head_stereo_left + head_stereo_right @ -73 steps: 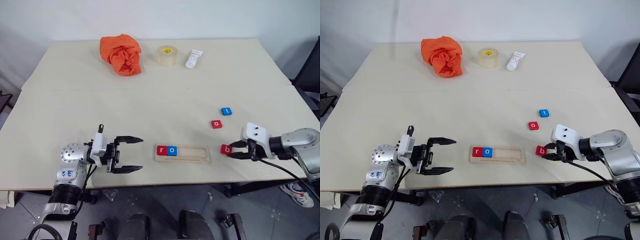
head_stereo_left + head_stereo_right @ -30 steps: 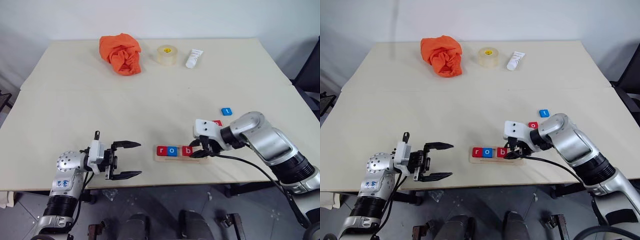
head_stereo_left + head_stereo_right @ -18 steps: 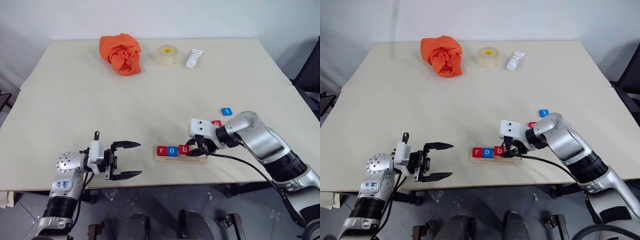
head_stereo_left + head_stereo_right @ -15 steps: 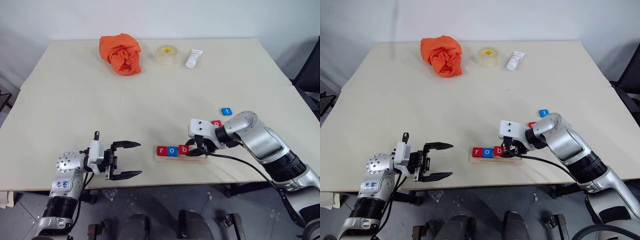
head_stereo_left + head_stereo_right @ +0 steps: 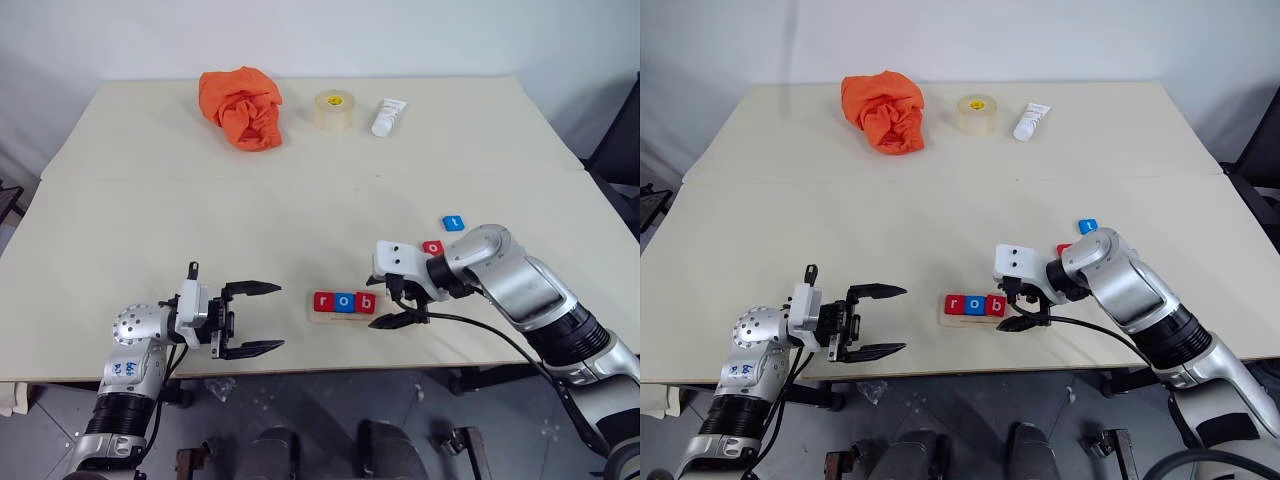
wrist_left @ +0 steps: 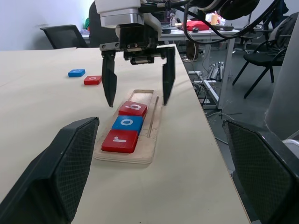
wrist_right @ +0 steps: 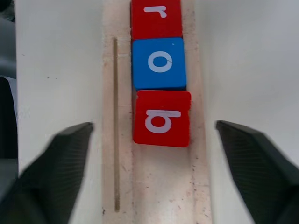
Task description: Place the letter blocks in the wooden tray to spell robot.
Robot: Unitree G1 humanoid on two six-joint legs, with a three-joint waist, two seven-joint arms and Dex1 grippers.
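While right gripper (image 5: pixel 400 308) fingers spread wide, wooden tray (image 5: pixel 338 316) half hidden, left gripper (image 5: pixel 252 318) fingers open.

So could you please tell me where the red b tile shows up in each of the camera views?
Left eye view: red b tile, third in the wooden tray, by the right gripper.
Right eye view, same slot.
Left wrist view, farthest tile.
Right wrist view, centre.
Shared landmark: the blue o tile touching it.
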